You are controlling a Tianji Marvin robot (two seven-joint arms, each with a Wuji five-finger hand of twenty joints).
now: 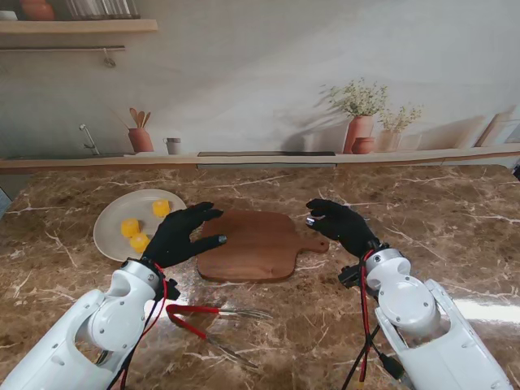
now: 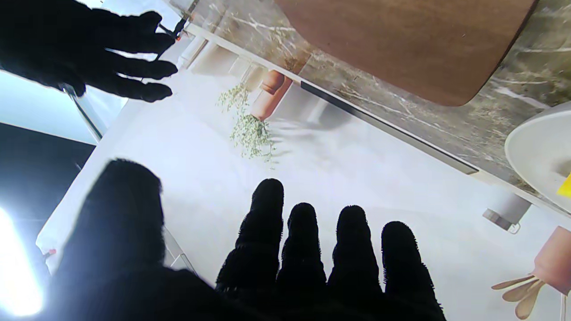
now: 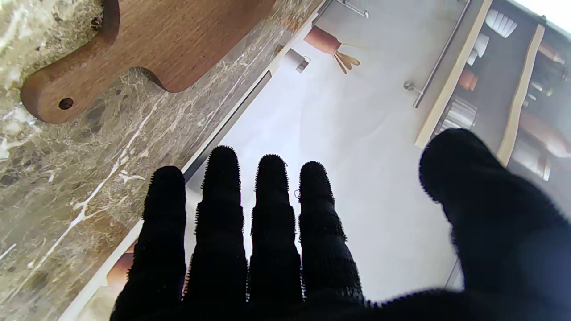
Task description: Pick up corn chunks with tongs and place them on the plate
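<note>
Three yellow corn chunks (image 1: 140,227) lie on the white plate (image 1: 110,231) at the left of the table. The red-handled tongs (image 1: 213,324) lie flat on the marble, nearer to me than the wooden cutting board (image 1: 252,248), and nothing holds them. My left hand (image 1: 182,235) hovers open between the plate and the board's left edge, fingers spread. My right hand (image 1: 343,225) is open by the board's handle (image 3: 62,100), holding nothing. In the left wrist view the plate's rim (image 2: 535,156) shows a sliver of corn (image 2: 565,187).
The brown marble table (image 1: 422,219) ends at a backdrop wall printed with shelves, vases and a utensil pot. Red and black cables (image 1: 364,325) hang from both wrists above the table's near part.
</note>
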